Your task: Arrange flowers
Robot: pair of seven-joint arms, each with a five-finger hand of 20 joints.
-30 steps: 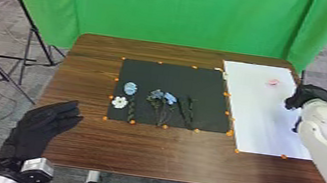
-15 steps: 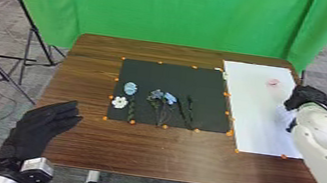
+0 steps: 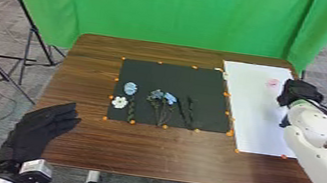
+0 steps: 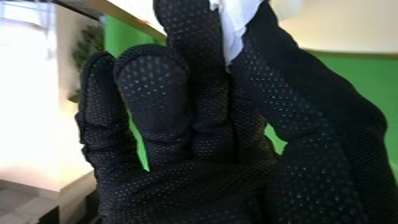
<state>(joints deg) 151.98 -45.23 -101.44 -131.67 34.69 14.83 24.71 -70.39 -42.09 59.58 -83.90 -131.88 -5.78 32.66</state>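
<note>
Pointing forward at the near left edge of the table [image 3: 135, 151], the left hand [image 3: 41, 127] has its fingers straight and close together. On the black sheet [image 3: 162, 76] lie a white flower [image 3: 120, 103], a light blue flower [image 3: 131, 88], blue blooms [image 3: 170, 99] with thin stems, and dark green sprigs [image 3: 188, 115]. Rightward, the white sheet [image 3: 259, 126] bears a pink flower [image 3: 273, 83]; beside it, the right hand [image 3: 301, 93] pinches a thin white piece [image 4: 234, 22] between thumb and finger.
</note>
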